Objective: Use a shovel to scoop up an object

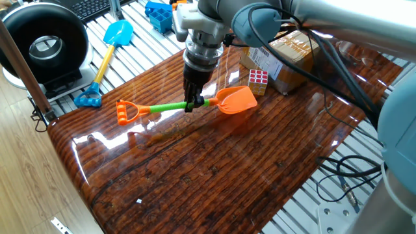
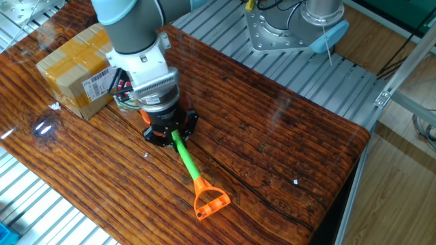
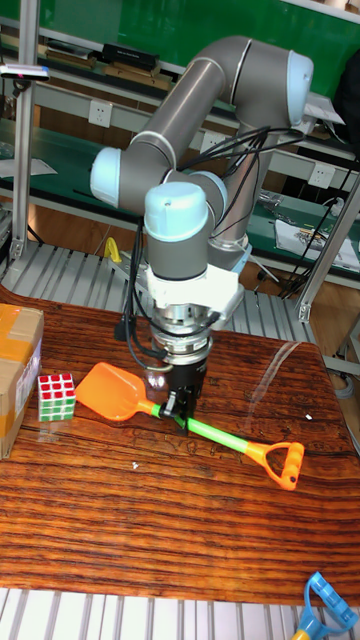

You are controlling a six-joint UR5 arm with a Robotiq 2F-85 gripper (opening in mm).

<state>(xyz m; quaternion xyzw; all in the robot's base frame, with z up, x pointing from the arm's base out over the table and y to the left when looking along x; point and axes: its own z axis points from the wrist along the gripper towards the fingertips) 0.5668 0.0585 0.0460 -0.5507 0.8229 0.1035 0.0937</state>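
My wrist points down at a slight tilt, gripper (image 1: 191, 104) clamped on the shovel (image 1: 188, 104) at its green shaft. The blade hangs just short of the cube (image 3: 57, 397), which sits beside the box (image 2: 76, 68). From the other side my wrist hides blade and most of cube.

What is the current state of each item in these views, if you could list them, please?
shovel: held by its green shaft, blade pointing at the cube, not yet touching it.
Rubik's cube: resting on the table beside the box, unscooped.
gripper: jaws shut on the shaft.
cardboard box: closed, taped.
blue shovel: lying unused off the table.
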